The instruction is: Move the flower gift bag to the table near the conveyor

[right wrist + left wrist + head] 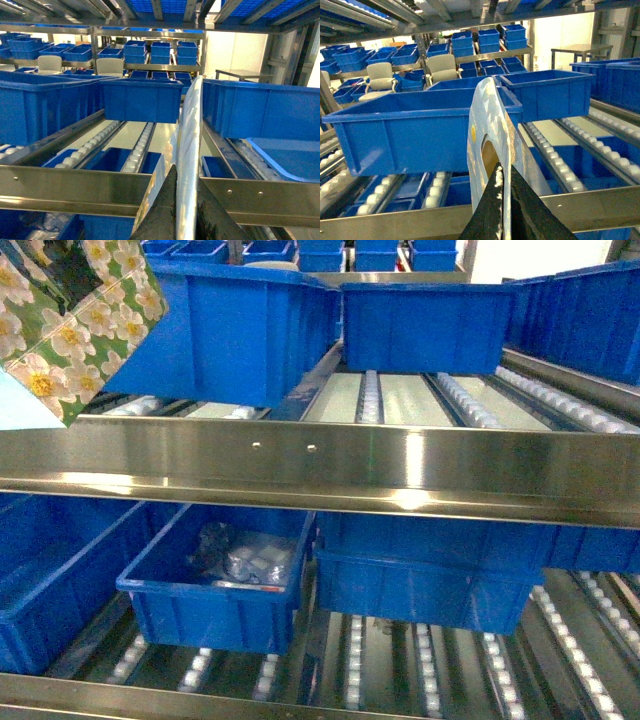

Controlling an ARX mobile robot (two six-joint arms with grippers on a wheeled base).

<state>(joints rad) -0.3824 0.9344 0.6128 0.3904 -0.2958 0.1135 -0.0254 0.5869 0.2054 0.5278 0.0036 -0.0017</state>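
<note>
Ahead of both your grippers stands the conveyor [330, 465], a steel-framed roller rack with a broad shiny front rail and rows of small white rollers behind it. In the left wrist view a large blue bin [410, 132] sits on the rollers just beyond and left of your left gripper [504, 200], and a second blue bin [547, 95] sits beyond and to its right. From the head camera, a lower blue bin [215, 585] under the rail holds some dark and pale items too blurred to name.

Your left gripper has its 2 dark jaws closed onto the edge of a flower gift bag [490, 130], which rises edge-on straight above the jaws, its handle hole just above them. In the head view that daisy-printed bag [70, 320] hangs in the air at the upper left, above the rail.

Your right gripper [186, 210] is likewise pinched on the edge of a second gift bag [189, 140], seen edge-on and upright above its jaws, in front of the steel rail.
</note>
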